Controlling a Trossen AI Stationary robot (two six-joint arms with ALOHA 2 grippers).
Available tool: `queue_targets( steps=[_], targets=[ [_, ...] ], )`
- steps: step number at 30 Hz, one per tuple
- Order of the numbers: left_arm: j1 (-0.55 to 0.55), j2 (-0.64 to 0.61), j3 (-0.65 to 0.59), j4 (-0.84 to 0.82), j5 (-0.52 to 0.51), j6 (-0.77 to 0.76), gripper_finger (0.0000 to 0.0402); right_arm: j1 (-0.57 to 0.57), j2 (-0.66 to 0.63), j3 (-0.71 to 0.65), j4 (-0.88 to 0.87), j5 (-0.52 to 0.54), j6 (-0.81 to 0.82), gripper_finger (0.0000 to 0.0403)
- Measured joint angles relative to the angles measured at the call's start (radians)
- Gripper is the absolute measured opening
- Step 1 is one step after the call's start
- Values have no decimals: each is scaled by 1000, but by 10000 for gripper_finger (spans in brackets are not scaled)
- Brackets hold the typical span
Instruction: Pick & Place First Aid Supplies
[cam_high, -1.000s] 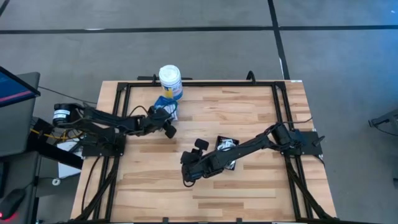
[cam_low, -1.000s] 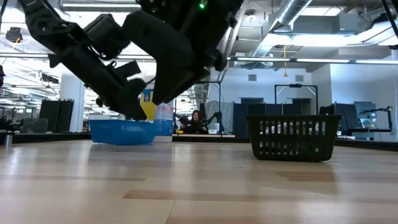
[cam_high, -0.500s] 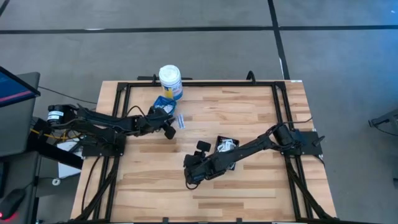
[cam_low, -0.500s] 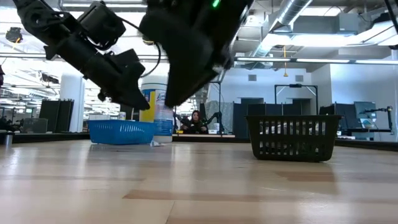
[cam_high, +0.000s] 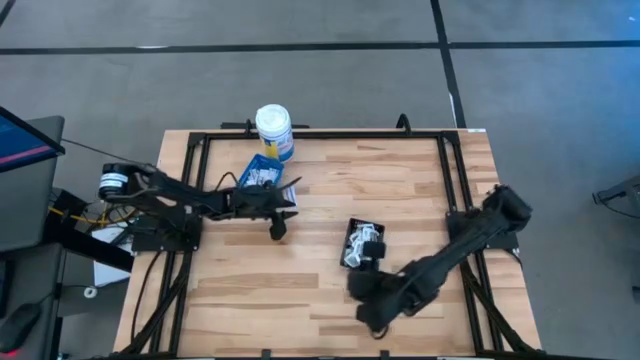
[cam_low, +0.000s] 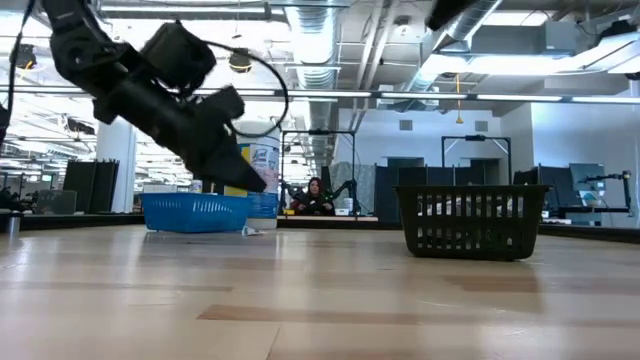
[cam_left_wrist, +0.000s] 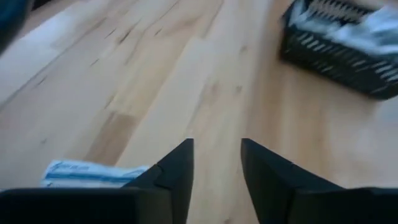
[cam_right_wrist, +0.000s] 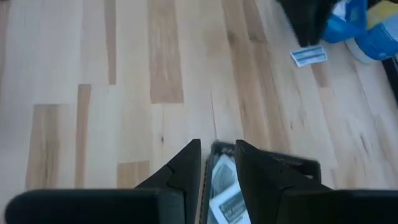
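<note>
The left gripper (cam_left_wrist: 216, 162) hovers low over the light wooden slatted table top (cam_high: 400, 180), left of centre. Its fingers are parted and empty, with bare wood visible in the gap. Immediately behind it sits the small blue rectangular plastic tray (cam_high: 262, 176), which holds white packets. The white cylindrical bottle with a yellow label (cam_high: 273, 130) stands at the table's far edge, just beyond that tray. One flat white paper packet with blue print (cam_right_wrist: 309, 56) lies loose on the wood, outside the blue tray and just beside the left gripper's fingers. No finger touches it. Near the table's centre, the small black rectangular mesh tray (cam_high: 349, 243) contains several more white packets. The right gripper (cam_right_wrist: 217, 163) is positioned just in front of this tray, towards the near edge. Its fingers stand narrowly apart and appear to grasp nothing.
</note>
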Motion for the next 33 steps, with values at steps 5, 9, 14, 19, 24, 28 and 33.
queue_targets(
  steps=[5,9,14,19,24,28,33],
  targets=[
    [19,108,31,0,-43,8,171,6,-181,-289,205,-3,66,92],
    [30,180,44,2,-119,17,182,-46,-304,-466,357,-30,119,92],
    [54,224,44,-7,-168,12,168,-101,-379,-562,478,-64,148,92],
    [74,225,45,-7,-161,11,129,-113,-381,-563,510,-68,114,92],
    [74,221,45,-12,-146,12,72,-111,-374,-564,541,-103,72,92],
    [71,193,42,-27,-151,0,20,-111,-374,-564,553,-109,72,92],
    [39,101,42,-31,-149,0,6,-111,-374,-563,551,-110,72,92]
  ],
)
